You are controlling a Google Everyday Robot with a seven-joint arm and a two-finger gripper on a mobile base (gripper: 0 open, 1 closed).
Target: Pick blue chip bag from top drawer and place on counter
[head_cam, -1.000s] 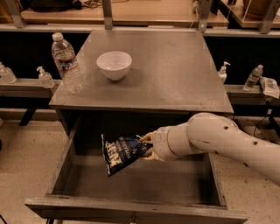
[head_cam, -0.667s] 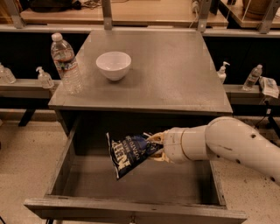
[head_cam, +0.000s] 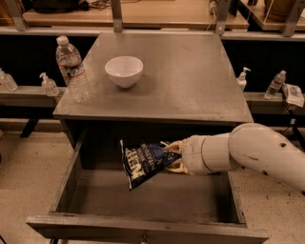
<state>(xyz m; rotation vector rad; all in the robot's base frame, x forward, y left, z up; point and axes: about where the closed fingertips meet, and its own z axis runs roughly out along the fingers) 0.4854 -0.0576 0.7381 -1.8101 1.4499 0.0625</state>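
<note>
The blue chip bag (head_cam: pixel 143 162) is dark navy foil with white lettering and hangs tilted above the open top drawer (head_cam: pixel 143 226), clear of its floor. My gripper (head_cam: pixel 172 156) reaches in from the right on a white arm and is shut on the bag's right end. The bag sits just below the front edge of the grey counter (head_cam: pixel 190 81), over the drawer's middle. The drawer is pulled far out and nothing else shows in it.
A white bowl (head_cam: pixel 124 71) stands on the counter's left half. A clear water bottle (head_cam: pixel 72 69) stands at the counter's left edge. Small bottles (head_cam: pixel 48 85) line the low shelves on both sides. A tan wooden tabletop (head_cam: pixel 162 12) lies behind.
My gripper has carried the bag a little to the right and slightly upward above the drawer. The arm has drawn back toward the right.
</note>
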